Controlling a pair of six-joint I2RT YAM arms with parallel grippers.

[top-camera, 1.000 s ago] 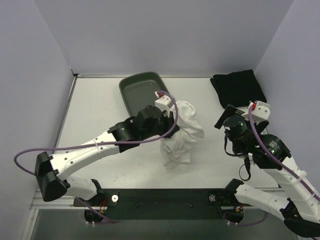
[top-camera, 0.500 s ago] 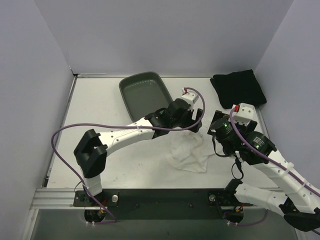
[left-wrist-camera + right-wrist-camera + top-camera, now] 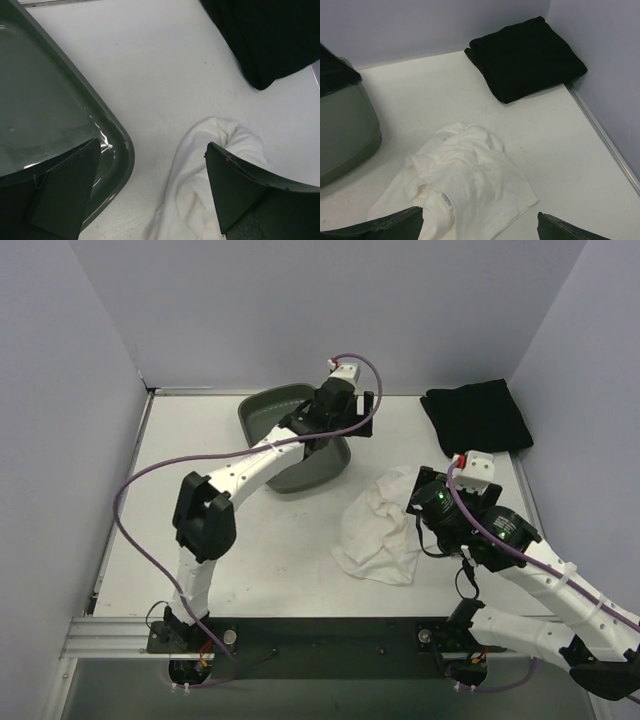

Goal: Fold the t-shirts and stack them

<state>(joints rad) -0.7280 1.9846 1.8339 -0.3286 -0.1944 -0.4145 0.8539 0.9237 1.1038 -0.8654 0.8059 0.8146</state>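
Note:
The white t-shirt lies crumpled on the table's middle right, held by nothing. It shows below my left fingers and spreads in front of my right gripper. The black t-shirt rests folded in the back right corner, also seen in the wrist views. My left gripper hangs open and empty above the tray's right rim, behind the white shirt. My right gripper stands open and empty at the white shirt's right edge.
A dark green tray sits at the back centre, partly under the left arm; its rim shows in the left wrist view and the right wrist view. Walls close off the table on three sides.
My left gripper opened and let go of the white t-shirt, then swung back over the tray. The shirt dropped and spread on the table. My right arm moved left toward the shirt.

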